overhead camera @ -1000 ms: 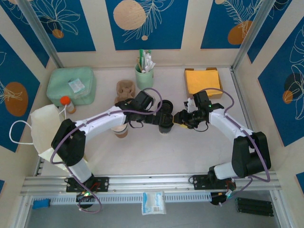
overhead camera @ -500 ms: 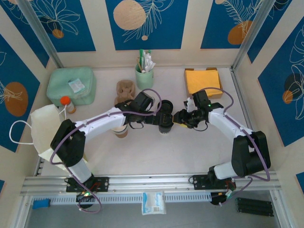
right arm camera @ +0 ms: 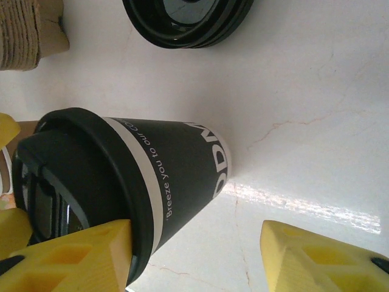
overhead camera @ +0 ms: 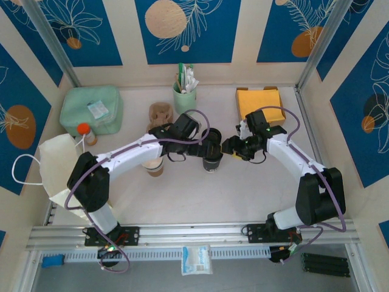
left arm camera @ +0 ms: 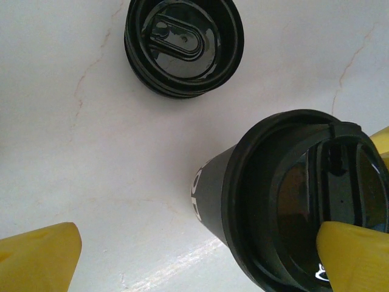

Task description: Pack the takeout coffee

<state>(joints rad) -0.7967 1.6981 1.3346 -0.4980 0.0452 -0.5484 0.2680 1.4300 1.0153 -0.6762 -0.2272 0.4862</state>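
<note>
Top external view: a dark cup (overhead camera: 211,163) with a black lid stands upright mid-counter (overhead camera: 182,194), between the left gripper (overhead camera: 213,151) and the right gripper (overhead camera: 230,148). A brown cup (overhead camera: 154,168) stands well apart to the left, partly under the left arm; whether it carries a lid cannot be told. A white bag (overhead camera: 58,161) lies at the left edge.

Left wrist view: the left gripper (left arm camera: 194,258) is spread wide. One finger (left arm camera: 355,255) overlaps the lid's top and the other hangs over bare counter. Spare lids (left arm camera: 182,45) lie near the cup.

Right wrist view: the right gripper (right arm camera: 200,255) has its jaws apart. One finger (right arm camera: 79,255) is against the lid rim and the other is clear of the cup wall, so nothing is clamped.

Assessment: the cup appears to be between hands. The right finger should clear sideways before any lift. The left should close on the wall below the lid, lightly, and keep the cup upright.
</note>
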